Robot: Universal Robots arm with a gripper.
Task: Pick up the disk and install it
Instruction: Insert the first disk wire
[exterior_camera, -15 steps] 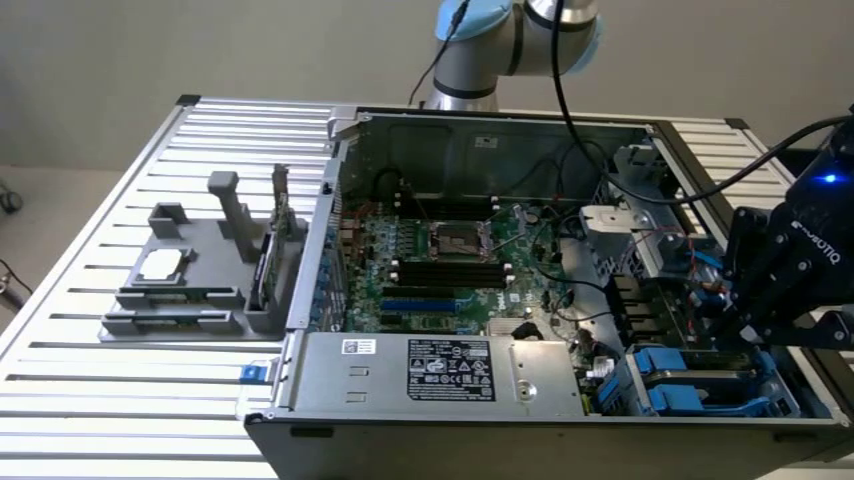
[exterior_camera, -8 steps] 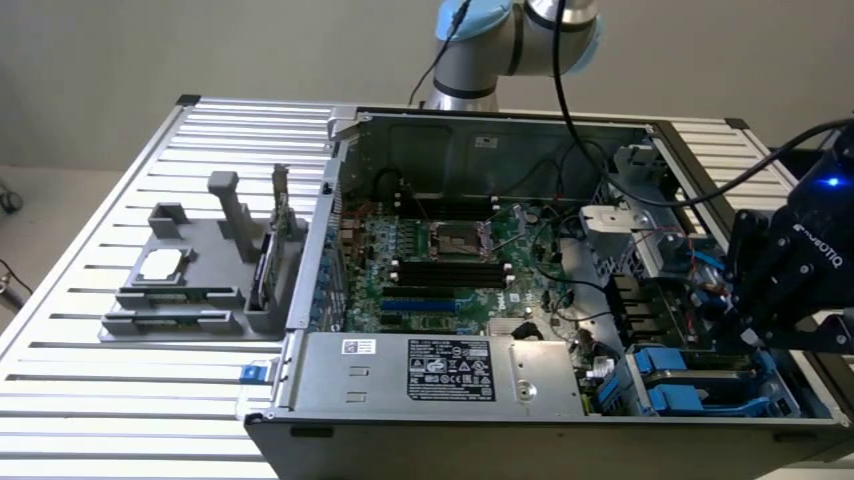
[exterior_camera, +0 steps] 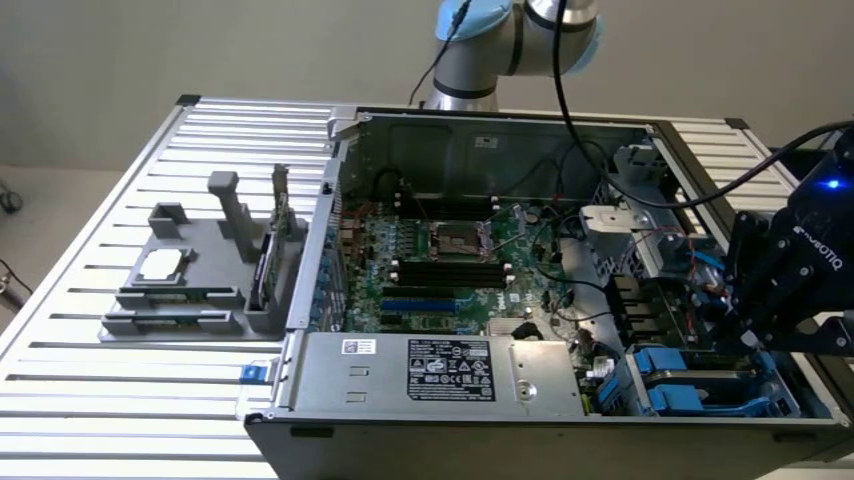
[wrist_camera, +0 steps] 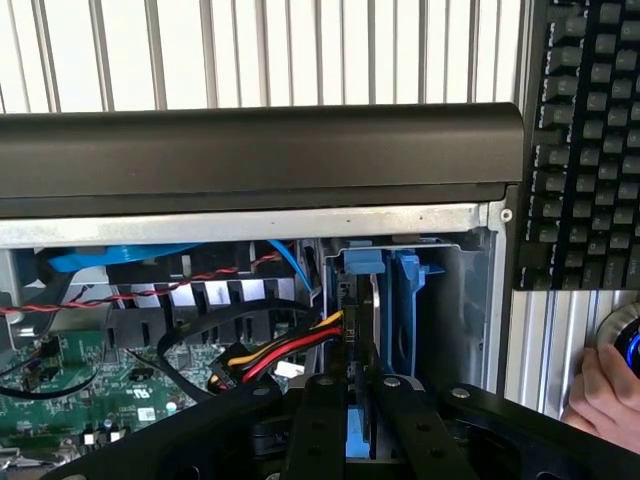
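You are looking at the disk (wrist_camera: 362, 330) standing on edge in the drive bay of the open computer case (exterior_camera: 441, 400), its blue carrier bracket (wrist_camera: 405, 310) flanking it on the side nearer the case wall. The gripper (wrist_camera: 352, 400) is sitting directly over the disk's near edge, its two dark fingers (wrist_camera: 320, 420) pressing in close on either side, nearly together and clamping the thin drive between them. Red, yellow and black cables (wrist_camera: 285, 350) are running just beside the disk toward the green motherboard (wrist_camera: 70, 390). In the exterior view the black gripper body (exterior_camera: 787, 270) is hanging over the bay at the case's right end, above more blue carriers (exterior_camera: 681, 385). Outside the case a keyboard (wrist_camera: 585, 140) is lying on the slatted table (exterior_camera: 80, 300), and a person's hand (wrist_camera: 605, 395) is resting near it.
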